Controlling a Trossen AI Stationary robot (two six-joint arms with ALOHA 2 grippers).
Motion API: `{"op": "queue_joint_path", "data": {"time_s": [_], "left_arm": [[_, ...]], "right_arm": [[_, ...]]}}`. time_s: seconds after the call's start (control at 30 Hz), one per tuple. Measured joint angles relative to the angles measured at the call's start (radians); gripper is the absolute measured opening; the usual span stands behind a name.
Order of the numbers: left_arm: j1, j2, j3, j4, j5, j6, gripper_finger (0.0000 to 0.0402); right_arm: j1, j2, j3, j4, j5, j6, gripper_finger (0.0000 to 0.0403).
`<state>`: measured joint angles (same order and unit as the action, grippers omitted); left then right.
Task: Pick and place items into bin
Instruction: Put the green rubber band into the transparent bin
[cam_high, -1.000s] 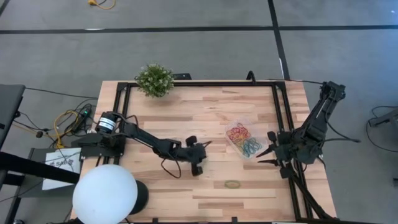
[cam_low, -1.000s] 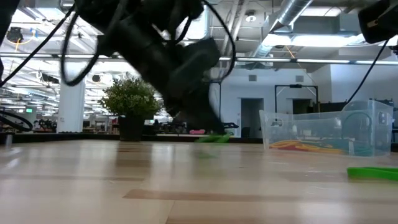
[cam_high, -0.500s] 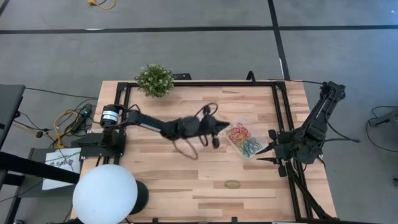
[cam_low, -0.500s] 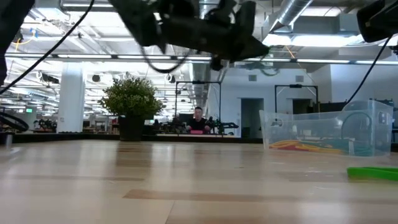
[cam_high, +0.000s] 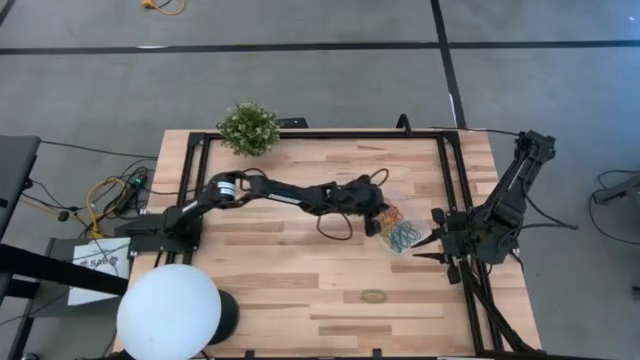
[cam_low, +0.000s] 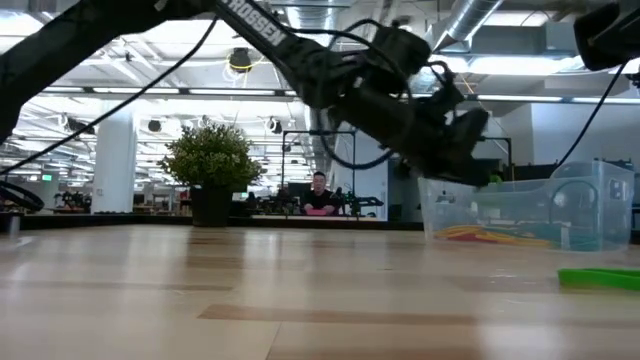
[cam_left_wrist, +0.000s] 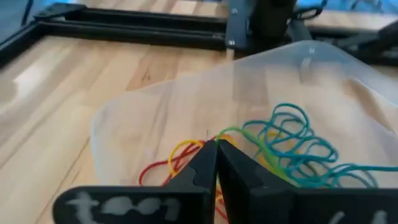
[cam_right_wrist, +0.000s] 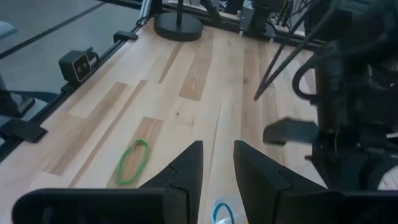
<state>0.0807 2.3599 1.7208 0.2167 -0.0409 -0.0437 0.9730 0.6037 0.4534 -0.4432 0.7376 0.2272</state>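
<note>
Left gripper (cam_left_wrist: 214, 149) fingers pinched over clear bin (cam_left_wrist: 124, 118), thin rubber-band loops (cam_left_wrist: 292, 146) inside.

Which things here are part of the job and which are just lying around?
Job: bin with colored bands in it; green band loose on the table; left gripper, shut, over the bin; right gripper waiting at the table's right edge.

Lying about: plant; white globe; cables off the table's left side.
</note>
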Motion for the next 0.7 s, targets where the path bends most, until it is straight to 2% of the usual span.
{"op": "queue_joint_path", "data": {"time_s": [0.1, 0.23, 0.37, 0.5, 0.7], "left_arm": [[0.000, 0.031, 0.083, -0.091, -0.001, 0.031, 0.0000], [-0.002, 0.031, 0.123, -0.154, -0.034, 0.069, 0.0007], [-0.004, 0.020, 0.139, -0.165, -0.037, 0.120, 0.0035], [-0.010, 0.020, 0.173, -0.244, -0.037, 0.135, 0.0074], [-0.022, 0.014, 0.280, -0.474, -0.033, 0.204, 0.0103]], "right_arm": [[0.000, 0.000, 0.000, -0.012, -0.002, 0.000, 0.0085], [0.000, 0.000, 0.000, -0.023, -0.002, 0.000, 0.0085], [0.000, 0.000, 0.000, -0.038, -0.003, 0.000, 0.0086], [0.000, 0.000, 0.000, -0.055, -0.003, 0.000, 0.0085], [0.000, 0.000, 0.000, -0.054, -0.003, 0.000, 0.0085]]}}
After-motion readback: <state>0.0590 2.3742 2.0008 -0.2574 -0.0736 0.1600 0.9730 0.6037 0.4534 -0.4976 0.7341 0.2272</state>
